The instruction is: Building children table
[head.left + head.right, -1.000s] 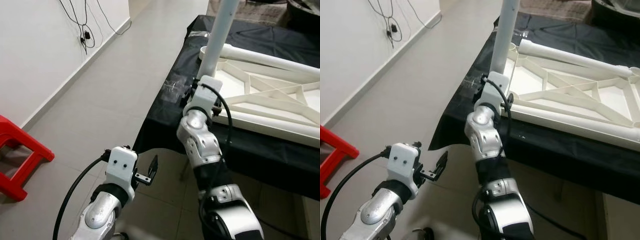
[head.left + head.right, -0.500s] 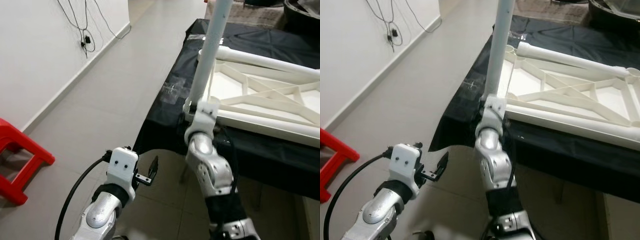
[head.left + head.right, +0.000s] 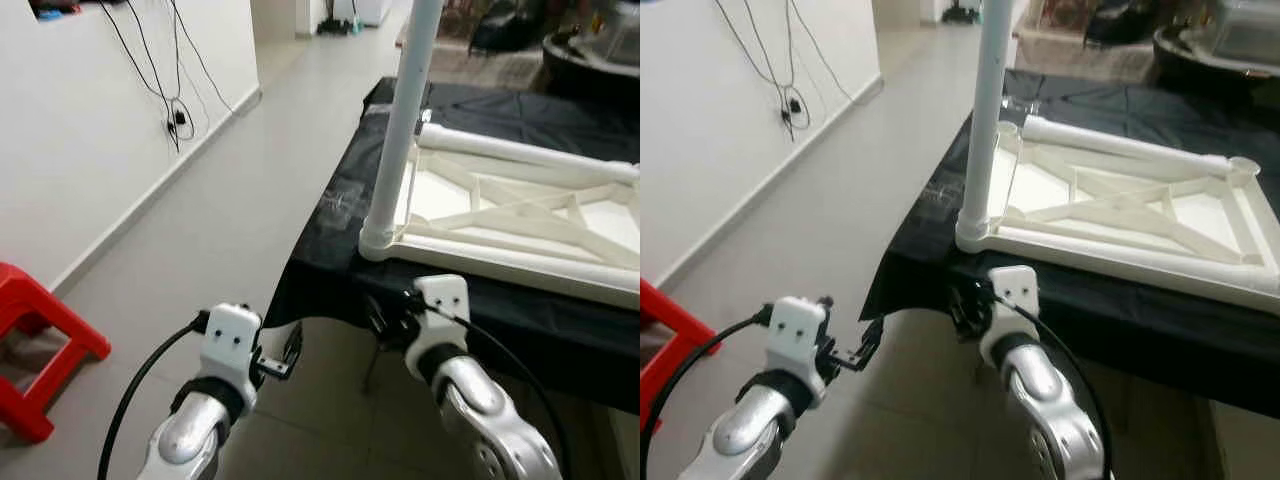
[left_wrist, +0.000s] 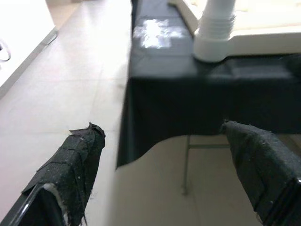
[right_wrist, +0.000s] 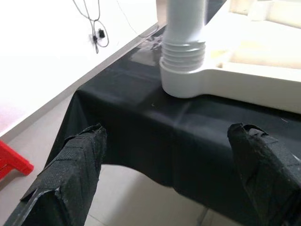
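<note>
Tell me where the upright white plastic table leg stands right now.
In the left eye view, the upright white plastic table leg stands in the near left corner socket of the upturned white tabletop frame, which lies on the black-draped table, just above the right gripper.

My head cameras look down from above at the black table (image 3: pixel 330 270); both wrist cameras sit low and close, sharing the white leg (image 5: pixel 183 47) at its corner.
</note>
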